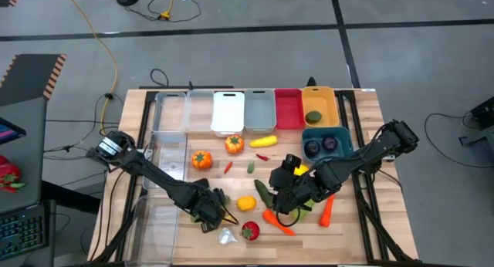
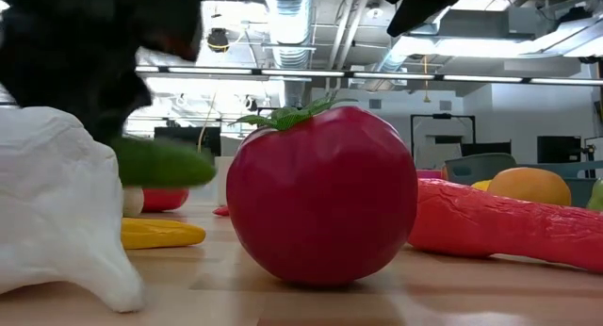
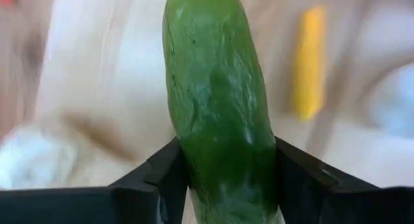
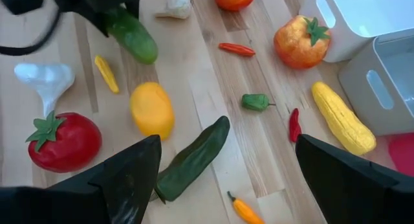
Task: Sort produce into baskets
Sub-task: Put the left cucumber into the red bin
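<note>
- Sorting is barely begun. In the high view a row of baskets runs along the upper middle of the frame; only the orange-yellow basket [image 1: 318,106] holds a green piece, and the teal basket [image 1: 326,140] below it holds two purple rounds. The white basket [image 1: 228,113], the grey basket [image 1: 259,109] and the red basket [image 1: 288,108] look empty.
- Most produce lies loose on the tabletop [image 1: 363,120]: a red tomato [image 2: 320,196] low in the frame, white garlic [image 1: 225,236] beside it, a lemon [image 1: 246,203], carrots, chilies, a yellow corn-like piece [image 1: 263,141] and a dark cucumber [image 4: 192,158].
- The left end effector [image 3: 226,185], in the lower centre-left of the high view, is clamped on a green cucumber [image 3: 220,107]; both fingers press its sides near one end.
- That cucumber's long axis runs straight out ahead of the fingers, free end pointing away. It seems raised off the wood, though the blur leaves this uncertain.
- The right end effector [image 4: 226,179] hangs at lower centre-right with fingers wide apart and empty, above the dark cucumber, which lies diagonally.
</note>
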`<state>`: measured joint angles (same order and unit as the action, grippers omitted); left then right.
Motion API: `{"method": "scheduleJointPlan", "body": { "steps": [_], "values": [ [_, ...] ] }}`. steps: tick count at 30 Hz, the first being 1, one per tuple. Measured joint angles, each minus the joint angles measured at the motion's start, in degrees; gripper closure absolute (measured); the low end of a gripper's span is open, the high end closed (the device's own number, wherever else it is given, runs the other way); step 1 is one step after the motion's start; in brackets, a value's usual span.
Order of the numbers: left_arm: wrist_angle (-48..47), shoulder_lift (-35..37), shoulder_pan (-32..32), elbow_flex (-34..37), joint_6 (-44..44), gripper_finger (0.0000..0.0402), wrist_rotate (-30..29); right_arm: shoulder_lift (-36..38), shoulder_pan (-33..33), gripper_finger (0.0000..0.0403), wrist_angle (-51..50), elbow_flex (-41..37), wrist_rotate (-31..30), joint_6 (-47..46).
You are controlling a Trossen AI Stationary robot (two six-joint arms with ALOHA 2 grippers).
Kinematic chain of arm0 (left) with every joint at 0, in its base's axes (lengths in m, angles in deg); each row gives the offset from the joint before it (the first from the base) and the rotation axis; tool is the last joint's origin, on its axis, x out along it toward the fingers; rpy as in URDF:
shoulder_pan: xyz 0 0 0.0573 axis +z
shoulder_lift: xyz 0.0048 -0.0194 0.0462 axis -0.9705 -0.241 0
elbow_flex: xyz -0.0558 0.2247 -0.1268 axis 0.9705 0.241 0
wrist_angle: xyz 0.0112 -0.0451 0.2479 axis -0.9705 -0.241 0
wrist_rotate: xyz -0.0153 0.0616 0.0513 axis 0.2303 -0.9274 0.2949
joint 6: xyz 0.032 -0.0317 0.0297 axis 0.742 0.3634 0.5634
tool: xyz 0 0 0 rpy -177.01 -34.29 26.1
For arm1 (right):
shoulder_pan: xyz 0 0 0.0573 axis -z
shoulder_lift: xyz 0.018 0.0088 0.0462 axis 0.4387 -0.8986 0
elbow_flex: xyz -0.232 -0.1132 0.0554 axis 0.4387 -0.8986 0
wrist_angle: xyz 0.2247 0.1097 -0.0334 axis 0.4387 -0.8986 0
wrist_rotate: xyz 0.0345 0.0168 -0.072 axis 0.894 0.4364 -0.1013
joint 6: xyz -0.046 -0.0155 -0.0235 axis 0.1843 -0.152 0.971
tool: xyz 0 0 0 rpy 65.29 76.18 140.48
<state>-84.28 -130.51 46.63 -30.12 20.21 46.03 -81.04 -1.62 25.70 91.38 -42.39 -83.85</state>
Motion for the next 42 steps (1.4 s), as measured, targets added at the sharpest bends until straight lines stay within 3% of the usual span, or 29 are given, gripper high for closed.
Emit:
{"method": "scheduleJointPlan", "body": {
  "steps": [10, 18, 31, 42],
  "values": [
    [0.36, 0.02, 1.70, -11.45, 16.91, 0.0211, -12.97, 0.01, -0.56, 0.0018, 5.84, 0.00, 2.79, 17.44],
    [1.57, 0.07, 3.06, -16.75, 24.96, 0.0209, -14.10, 0.04, -1.16, 0.0019, 14.30, 0.00, 2.80, 30.65],
    [11.22, 0.07, 5.14, -17.73, 34.43, 0.0209, -13.77, 0.04, -1.20, 0.0023, 14.81, 0.02, 7.42, 31.51],
    [14.20, 0.07, 5.39, -17.73, 38.15, 0.0209, -13.89, 0.04, -1.11, 0.0111, 14.50, 0.02, 7.44, 31.49]
  ]
}}
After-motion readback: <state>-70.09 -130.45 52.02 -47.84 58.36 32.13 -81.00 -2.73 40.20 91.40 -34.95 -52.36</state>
